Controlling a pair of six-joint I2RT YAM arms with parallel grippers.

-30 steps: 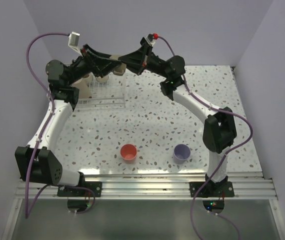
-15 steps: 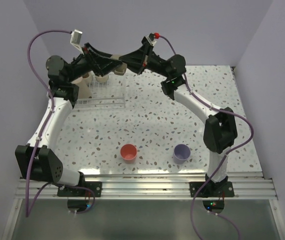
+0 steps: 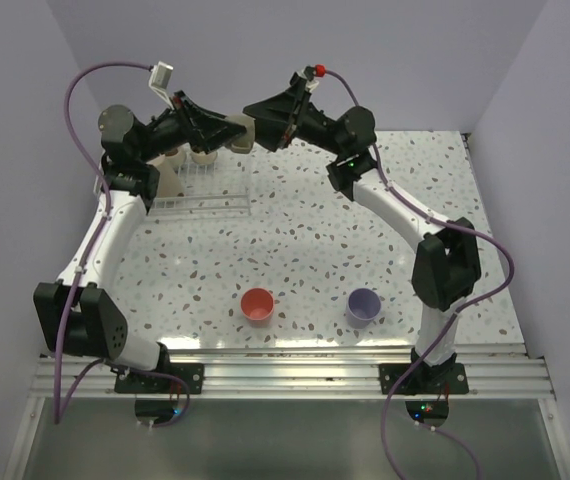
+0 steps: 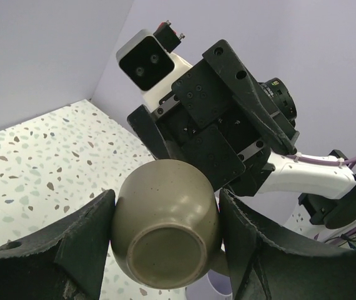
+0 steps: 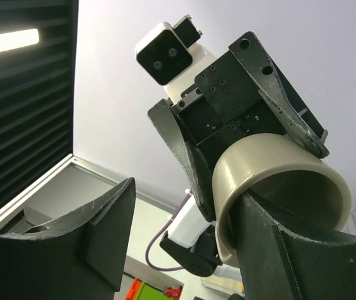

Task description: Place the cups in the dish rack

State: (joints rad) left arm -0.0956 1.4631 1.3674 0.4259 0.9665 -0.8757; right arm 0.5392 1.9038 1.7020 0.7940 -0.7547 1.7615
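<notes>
1. Grip: the left gripper point(image 4: 165, 209) pinches the olive cup point(image 4: 165, 234), one finger pressed on each side of its wall. The cup's base faces the left wrist camera and its mouth faces the right arm.
2. Position: the olive cup is held in the air over the dish rack point(image 3: 205, 200), which sits at the far left of the table point(image 3: 315, 235).
3. Opposing tool: the right gripper point(image 5: 187, 197) faces the left one at close range with its fingers spread wide. The cup lies just beside one finger and is not clamped.
4. Reading: the nose-to-nose pose suggests a hand-over between the arms. The rack lies on the left arm's side, which probably explains why that arm carries the load.
5. Rack contents: pale cups point(image 3: 203, 155) already stand among the wires.
6. Remaining work: the red cup point(image 3: 257, 305) and the lavender cup point(image 3: 364, 305) stand mouth-up near the front edge, well apart from each other.
</notes>
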